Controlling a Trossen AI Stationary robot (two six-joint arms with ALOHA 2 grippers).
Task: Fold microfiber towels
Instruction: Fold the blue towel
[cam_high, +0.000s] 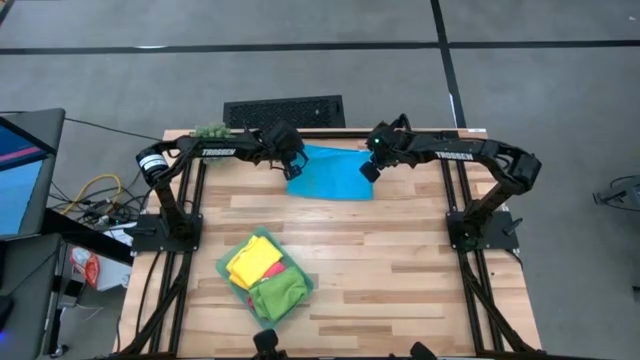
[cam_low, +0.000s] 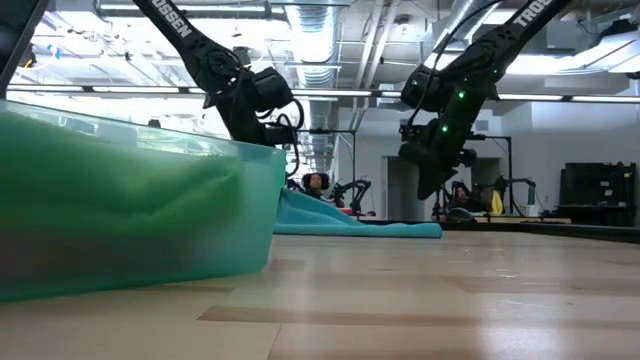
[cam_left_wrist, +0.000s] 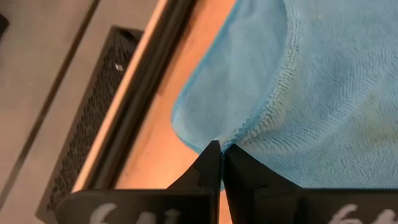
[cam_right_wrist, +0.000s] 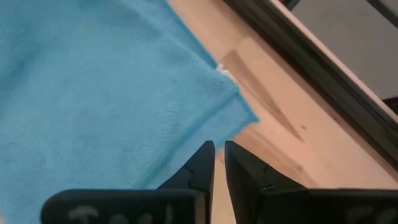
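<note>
1. While the blue towel (cam_high: 330, 172) is at the bench's (cam_high: 400, 250) far edge with its left end lifted, its long axis runs between the two arms.
2. Left gripper (cam_left_wrist: 221, 155): jaws closed, pinching the towel's left hem.
3. Right gripper (cam_right_wrist: 219, 155): jaws parted a crack, empty, corner just ahead.
4. Yellow, pink and green towels sit in the tray (cam_high: 226, 270), near side.

Far edge of the worktop (cam_high: 400, 260) is occupied by the blue towel (cam_high: 335, 175), flanked by both arms. Near-left is blocked by the tray (cam_high: 226, 266) of towels. Centre and right planks are left open for passage.
</note>
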